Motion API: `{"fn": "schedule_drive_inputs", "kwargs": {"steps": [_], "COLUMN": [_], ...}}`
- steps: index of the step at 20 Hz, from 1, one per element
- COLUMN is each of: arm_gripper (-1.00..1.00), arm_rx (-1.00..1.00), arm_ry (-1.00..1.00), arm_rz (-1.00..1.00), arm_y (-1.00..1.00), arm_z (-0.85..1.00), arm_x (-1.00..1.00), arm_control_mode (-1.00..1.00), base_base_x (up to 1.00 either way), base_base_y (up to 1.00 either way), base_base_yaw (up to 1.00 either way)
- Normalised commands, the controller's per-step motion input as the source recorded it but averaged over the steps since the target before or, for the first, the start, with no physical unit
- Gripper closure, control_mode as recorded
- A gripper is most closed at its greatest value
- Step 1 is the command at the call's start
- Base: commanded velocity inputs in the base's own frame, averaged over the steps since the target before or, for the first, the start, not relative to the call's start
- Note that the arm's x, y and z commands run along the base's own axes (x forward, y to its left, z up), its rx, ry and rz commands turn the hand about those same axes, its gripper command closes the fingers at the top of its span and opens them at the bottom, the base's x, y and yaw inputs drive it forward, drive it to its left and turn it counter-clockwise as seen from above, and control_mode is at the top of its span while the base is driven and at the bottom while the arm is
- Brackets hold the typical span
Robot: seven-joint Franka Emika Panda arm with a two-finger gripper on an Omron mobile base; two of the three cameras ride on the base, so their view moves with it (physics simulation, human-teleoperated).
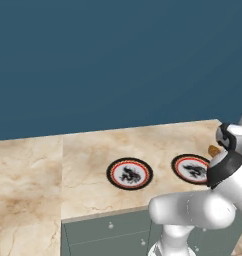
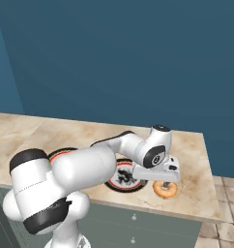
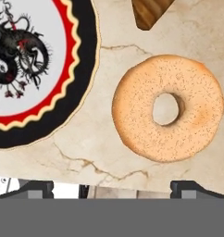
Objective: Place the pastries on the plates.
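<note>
A golden-brown ring pastry (image 3: 167,108) lies flat on the marble counter, just right of a plate (image 3: 84,69) with a black rim, red ring and black figure. In the hand view a corner of the darker brown pastry (image 3: 150,11) shows at the top edge. My gripper (image 3: 114,189) hangs right above the ring (image 2: 165,190), open, its fingertips (image 3: 40,187) wide apart with nothing between them. The second plate (image 1: 129,173) sits to the left of the first (image 1: 193,168). A brown bit of pastry (image 1: 213,150) peeks out behind my arm; I cannot tell which one.
The counter's front edge (image 2: 153,209) runs close below the ring, with grey-green drawers (image 1: 110,232) underneath. The counter's right end (image 2: 211,174) is close to the ring. A dark blue wall (image 1: 118,60) stands behind. My arm hides part of both plates in the right base view.
</note>
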Motion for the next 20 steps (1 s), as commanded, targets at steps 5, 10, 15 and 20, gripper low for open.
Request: {"fn": "schedule_drive_inputs", "kwargs": {"steps": [5,10,15,20], "arm_gripper": [-1.00,-1.00,-1.00,-1.00], "arm_rx": [0.00,0.00,0.00,0.00], "arm_ry": [0.00,0.00,0.00,0.00], "arm_rz": [0.00,0.00,0.00,0.00], "arm_y": [0.00,-0.01,-0.05,-0.08], "arm_z": [-0.17,-0.09,-0.07,-0.07], "arm_x": [0.13,0.14,0.10,0.03], "arm_control_mode": [-1.00,-1.00,-1.00,-1.00], "base_base_x": [0.00,0.00,0.00,0.00], "base_base_y": [0.00,0.00,0.00,0.00], "base_base_yaw": [0.00,0.00,0.00,0.00]}}
